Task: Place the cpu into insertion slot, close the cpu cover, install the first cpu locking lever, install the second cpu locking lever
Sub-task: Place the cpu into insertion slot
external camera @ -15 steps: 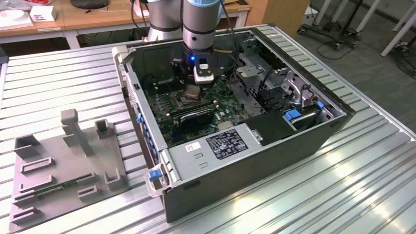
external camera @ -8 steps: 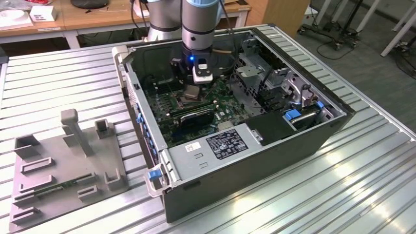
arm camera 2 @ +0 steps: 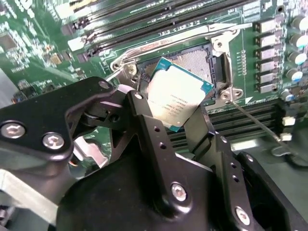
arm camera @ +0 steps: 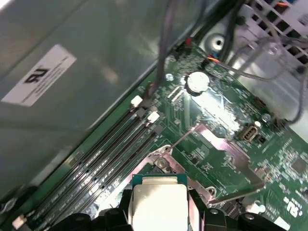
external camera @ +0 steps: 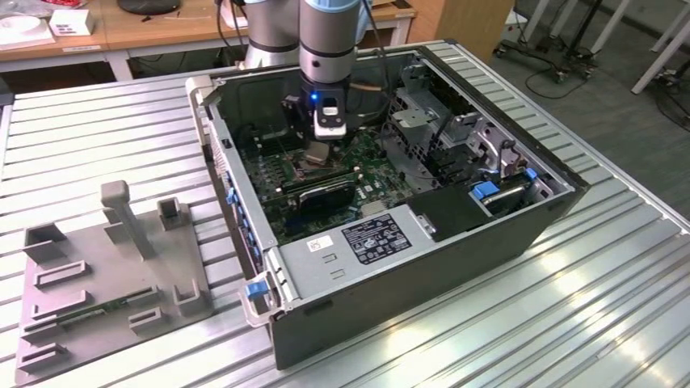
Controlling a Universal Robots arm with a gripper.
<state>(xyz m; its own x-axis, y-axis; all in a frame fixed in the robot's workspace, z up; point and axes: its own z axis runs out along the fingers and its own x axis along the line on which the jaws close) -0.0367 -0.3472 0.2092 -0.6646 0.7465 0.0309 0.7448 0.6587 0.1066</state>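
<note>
My gripper (arm camera 2: pixel 173 106) is shut on the cpu (arm camera 2: pixel 177 91), a small square chip with a silvery top and a green edge. Black fingers (arm camera: pixel 126 208) press on two opposite sides of the cpu (arm camera: pixel 158 201). It hangs close above the insertion slot (arm camera 2: pixel 198 58), a dark square socket with a metal rim, and covers part of it. The slot stands open. The cpu cover (arm camera: pixel 230 153) lies swung back beside the slot (arm camera: pixel 161 166). Two thin wire levers (arm camera 2: pixel 255 124) (arm camera: pixel 185 137) stand released beside it. In the exterior view the gripper (external camera: pixel 321 152) reaches down into the computer case (external camera: pixel 453 267).
Long black memory slots (arm camera: pixel 103 161) run along one side of the socket. The case's metal walls (external camera: pixel 221 153), drive cage (external camera: pixel 431 133) and cables (arm camera: pixel 166 43) close in around the arm. A grey fixture block (external camera: pixel 108 267) stands on the slatted table at the exterior view's left.
</note>
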